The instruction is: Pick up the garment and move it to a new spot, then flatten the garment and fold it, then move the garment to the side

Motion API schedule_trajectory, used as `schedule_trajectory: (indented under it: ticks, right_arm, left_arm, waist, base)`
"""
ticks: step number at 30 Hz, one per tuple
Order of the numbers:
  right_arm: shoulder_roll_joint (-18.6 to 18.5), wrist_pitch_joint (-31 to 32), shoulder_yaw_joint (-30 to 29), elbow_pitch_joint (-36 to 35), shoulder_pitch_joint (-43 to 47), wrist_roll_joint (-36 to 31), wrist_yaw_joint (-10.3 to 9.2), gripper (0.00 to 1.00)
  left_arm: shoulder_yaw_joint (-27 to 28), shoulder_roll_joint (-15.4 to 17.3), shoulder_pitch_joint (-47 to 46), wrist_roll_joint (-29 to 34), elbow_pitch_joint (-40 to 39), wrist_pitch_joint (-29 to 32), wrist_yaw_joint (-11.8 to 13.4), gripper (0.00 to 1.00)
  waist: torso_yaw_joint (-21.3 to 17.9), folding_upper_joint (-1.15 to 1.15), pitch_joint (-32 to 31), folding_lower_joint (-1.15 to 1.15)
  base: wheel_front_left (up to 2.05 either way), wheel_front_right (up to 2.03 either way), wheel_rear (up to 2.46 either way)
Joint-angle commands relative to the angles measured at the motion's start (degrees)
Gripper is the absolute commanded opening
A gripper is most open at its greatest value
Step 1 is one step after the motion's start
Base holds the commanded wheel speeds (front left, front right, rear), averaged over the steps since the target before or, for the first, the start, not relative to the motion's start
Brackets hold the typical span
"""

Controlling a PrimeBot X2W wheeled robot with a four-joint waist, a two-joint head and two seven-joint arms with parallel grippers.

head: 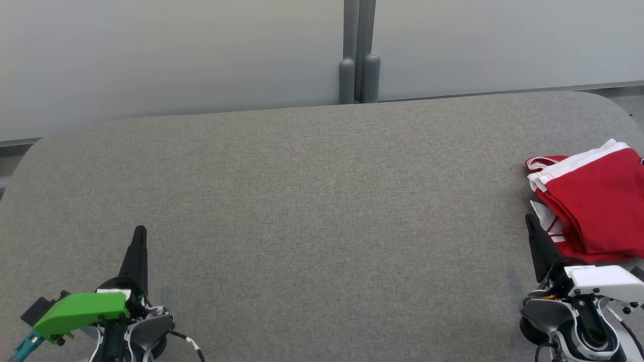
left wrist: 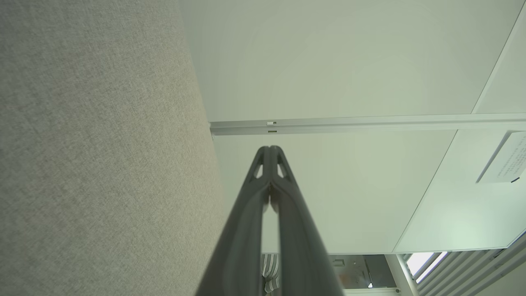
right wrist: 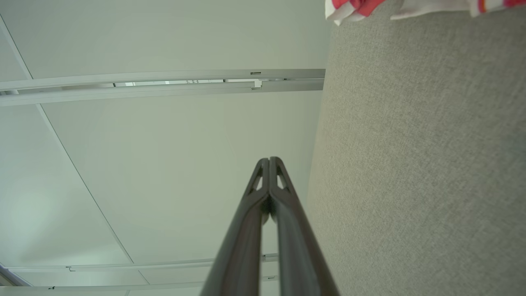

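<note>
Shut tight, fingers pressed together, nothing held: left gripper (head: 140,232) and right gripper (head: 529,219), both low over the grey padded table (head: 322,201). Just ahead and to the right of the right gripper, close beside its fingertips, the red-and-white garment (head: 596,201), bunched in loose folds. Well apart from the left gripper, far off to its right.

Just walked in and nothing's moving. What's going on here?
Nothing is being handled. The red garment with white trim lies in folded layers at the right edge of the grey fabric-covered table. The left gripper and right gripper both rest near the front edge, jaws shut and empty, the right one just beside the garment.
</note>
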Motion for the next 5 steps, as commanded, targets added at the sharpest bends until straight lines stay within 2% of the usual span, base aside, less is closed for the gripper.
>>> schedule_trajectory:
  ticks: [1,5]
  right_arm:
    - [-0.3,0.0,0.0,0.1,-0.5,0.3,0.02,0.0]
    - [-0.3,0.0,0.0,0.1,-0.5,0.3,0.02,0.0]
  left_arm:
    - [0.1,0.0,-0.7,0.0,-0.1,0.0,-0.2,0.0]
    - [0.1,0.0,-0.7,0.0,-0.1,0.0,-0.2,0.0]
  waist:
    - [0.0,0.16,0.0,0.0]
    - [0.0,0.16,0.0,0.0]
  base:
    - [0.0,0.0,0.0]
    - [0.0,0.0,0.0]
